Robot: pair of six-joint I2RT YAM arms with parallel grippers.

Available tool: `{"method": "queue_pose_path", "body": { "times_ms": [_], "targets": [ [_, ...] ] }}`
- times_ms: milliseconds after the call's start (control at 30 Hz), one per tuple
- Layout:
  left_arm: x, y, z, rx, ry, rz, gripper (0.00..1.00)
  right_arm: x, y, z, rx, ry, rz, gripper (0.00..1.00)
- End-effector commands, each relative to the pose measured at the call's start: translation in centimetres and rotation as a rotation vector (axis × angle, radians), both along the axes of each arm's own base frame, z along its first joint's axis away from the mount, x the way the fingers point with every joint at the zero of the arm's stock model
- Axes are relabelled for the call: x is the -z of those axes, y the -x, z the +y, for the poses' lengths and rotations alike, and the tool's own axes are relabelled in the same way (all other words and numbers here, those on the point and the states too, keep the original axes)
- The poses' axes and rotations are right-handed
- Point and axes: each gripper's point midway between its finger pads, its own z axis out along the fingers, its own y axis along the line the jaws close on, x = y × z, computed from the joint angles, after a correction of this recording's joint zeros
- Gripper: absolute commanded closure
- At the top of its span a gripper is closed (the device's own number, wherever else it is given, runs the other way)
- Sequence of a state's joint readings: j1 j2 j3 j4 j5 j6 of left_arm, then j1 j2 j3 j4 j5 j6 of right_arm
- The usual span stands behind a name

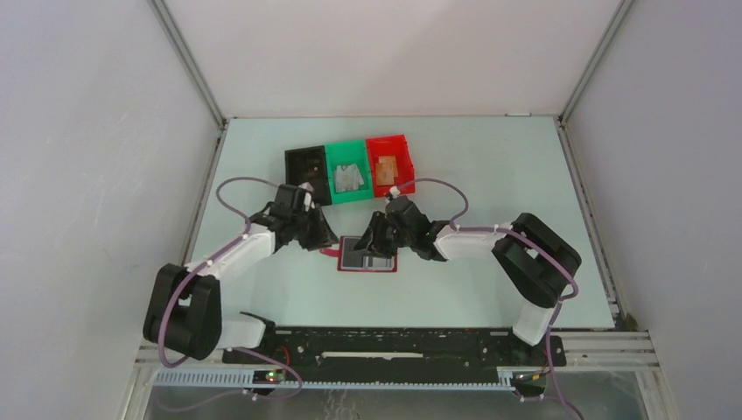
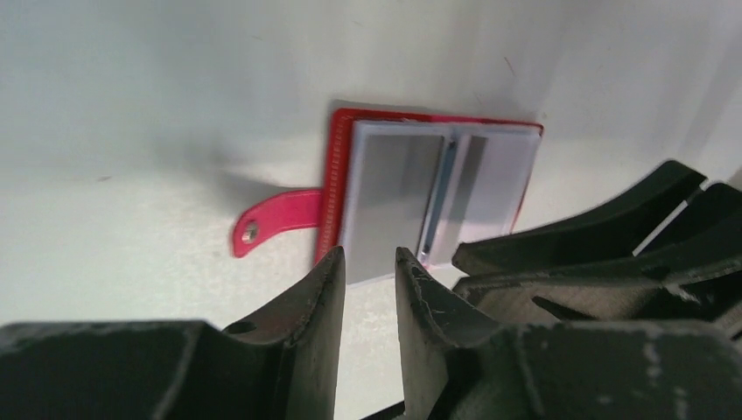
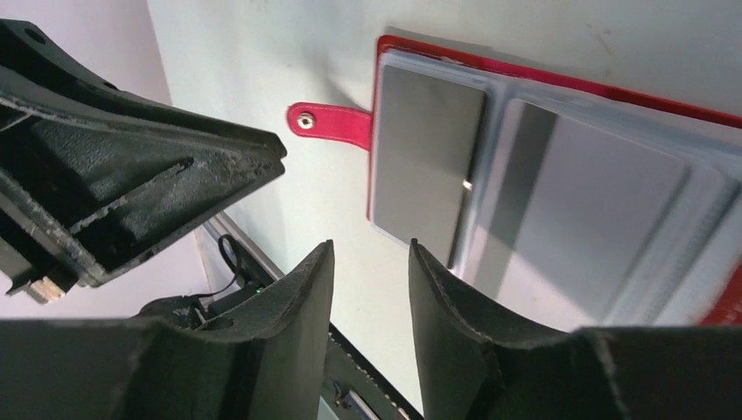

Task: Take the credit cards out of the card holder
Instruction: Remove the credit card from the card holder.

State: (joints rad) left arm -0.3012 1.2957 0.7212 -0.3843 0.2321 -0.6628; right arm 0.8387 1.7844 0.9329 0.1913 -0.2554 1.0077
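Between left pincer [image 2: 367, 258] and right pincer [image 3: 372, 249] | card holder [image 1: 367, 255] lengthwise left-right, tab [image 1: 329, 252] leftward | both parted, empty

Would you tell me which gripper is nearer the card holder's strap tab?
Left. The left gripper hangs just beside the strap tab; the right gripper is over the card holder's middle.

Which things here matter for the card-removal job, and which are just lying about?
Job:
- card holder, lying open
- sleeved card, not yet out
- grey cards and tan cards, already out
- left gripper, right gripper

Lying about:
- black bin
- green bin and red bin, each holding removed cards
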Motion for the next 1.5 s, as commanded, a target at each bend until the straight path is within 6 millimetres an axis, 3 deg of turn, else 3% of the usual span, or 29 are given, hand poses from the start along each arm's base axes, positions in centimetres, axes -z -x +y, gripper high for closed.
{"method": "queue_pose_path", "body": {
  "times_ms": [0, 167, 667, 833, 967, 1233, 1467],
  "targets": [
    [-0.5, 0.1, -3.7, 0.122, 0.108, -0.014, 0.68, 0.2, -0.6, -1.6, 0.051, 0.022, -0.008, 0.55],
    [1.0, 0.3, -4.8, 0.14, 0.124, 0.028, 0.68, 0.8, -0.9, -1.8, 0.068, 0.033, 0.002, 0.57],
    [7.7, 2.0, -2.6, 0.087, -0.011, 0.203, 0.7, 3.8, -1.9, -2.0, 0.114, 0.062, 0.079, 0.6],
    [8.6, 2.4, -2.6, 0.086, -0.012, 0.231, 0.7, 4.6, -2.3, -2.2, 0.149, 0.056, 0.12, 0.68],
    [8.8, 2.4, -2.6, 0.087, -0.014, 0.238, 0.7, 4.1, -2.3, -1.7, 0.146, -0.002, 0.12, 0.77],
    [9.5, 2.7, -2.1, 0.08, -0.04, 0.258, 0.71, 3.4, -1.4, -2.6, 0.169, -0.082, 0.104, 0.74],
    [9.6, 2.7, -1.9, 0.08, -0.051, 0.264, 0.71, 2.7, -1.7, -2.4, 0.173, -0.159, 0.102, 0.74]
  ]
}}
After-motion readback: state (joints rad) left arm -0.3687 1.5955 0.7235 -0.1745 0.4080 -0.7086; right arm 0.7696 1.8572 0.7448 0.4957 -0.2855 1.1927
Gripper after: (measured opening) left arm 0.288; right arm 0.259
